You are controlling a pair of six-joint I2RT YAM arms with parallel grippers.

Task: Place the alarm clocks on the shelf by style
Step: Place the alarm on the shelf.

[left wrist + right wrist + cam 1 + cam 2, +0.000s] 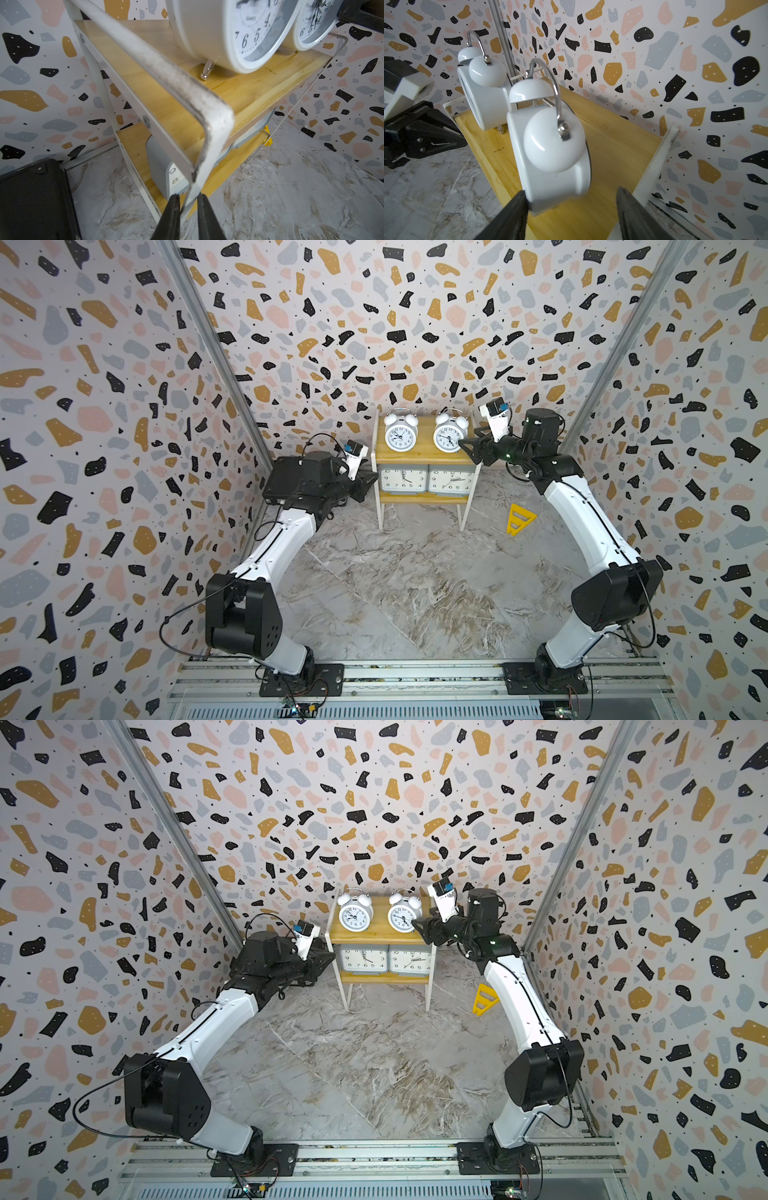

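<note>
My left pincer (188,197) grips the shelf (419,457) by a leg, likely steadying it; my right pincer (571,192) stands open around the right round clock (449,435), set beside its twin (400,434) on top; both grey clocks (402,482) sit below.

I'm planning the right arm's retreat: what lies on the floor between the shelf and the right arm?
A yellow triangular piece lies flat on the floor there, apart from the shelf; both top views show it.

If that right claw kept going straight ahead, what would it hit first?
Probably the nearer round clock on the top board of the shelf; it stands right ahead, partly between the open jaws of the right gripper.
</note>
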